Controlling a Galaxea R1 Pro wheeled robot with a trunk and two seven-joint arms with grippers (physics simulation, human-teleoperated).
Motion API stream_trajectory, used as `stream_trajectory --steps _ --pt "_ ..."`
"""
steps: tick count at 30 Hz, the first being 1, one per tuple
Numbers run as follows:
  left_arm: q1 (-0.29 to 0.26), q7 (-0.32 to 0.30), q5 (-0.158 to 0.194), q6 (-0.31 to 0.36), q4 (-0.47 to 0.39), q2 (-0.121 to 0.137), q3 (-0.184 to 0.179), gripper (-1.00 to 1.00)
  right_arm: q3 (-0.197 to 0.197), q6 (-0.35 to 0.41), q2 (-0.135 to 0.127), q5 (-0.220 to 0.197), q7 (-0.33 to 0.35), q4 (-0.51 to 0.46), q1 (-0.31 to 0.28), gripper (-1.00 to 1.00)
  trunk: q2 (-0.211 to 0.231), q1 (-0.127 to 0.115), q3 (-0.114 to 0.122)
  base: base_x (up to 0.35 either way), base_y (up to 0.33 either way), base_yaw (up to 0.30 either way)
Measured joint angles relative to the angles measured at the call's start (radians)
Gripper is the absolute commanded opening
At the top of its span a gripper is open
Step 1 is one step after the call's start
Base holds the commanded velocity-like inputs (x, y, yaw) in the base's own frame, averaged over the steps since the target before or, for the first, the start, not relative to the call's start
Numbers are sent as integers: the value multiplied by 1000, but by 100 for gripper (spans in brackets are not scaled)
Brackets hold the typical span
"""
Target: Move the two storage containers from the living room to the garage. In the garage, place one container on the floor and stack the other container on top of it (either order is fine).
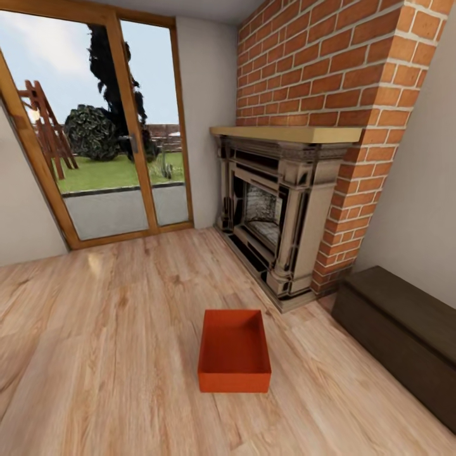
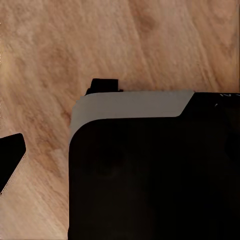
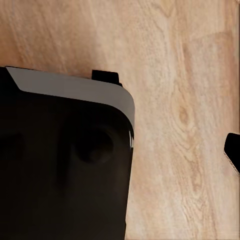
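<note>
Bin point(image 1: 234, 349) upright on plank floor point(image 1: 114, 354), near fireplace point(image 1: 272, 209), cabinet point(image 1: 399, 335) alongside. Gripper states cannot be told. Risk judged: off-centre approach, bin pushed toward hearth.

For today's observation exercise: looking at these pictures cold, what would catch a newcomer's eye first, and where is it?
The orange-red storage container stands out, sitting open and empty on the light wood plank floor in the foreground. Behind it to the right rises the red brick fireplace with its ornate surround. On the left, glass doors look out on a lawn and shrubs.
</note>
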Motion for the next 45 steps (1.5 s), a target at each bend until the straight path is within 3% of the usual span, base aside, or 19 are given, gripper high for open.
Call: stream_trajectory --steps 45 --pt "0 0 0 0 0 0 0 100 0 0 1 0 0 0 0 100 0 0 0 319 0 0"
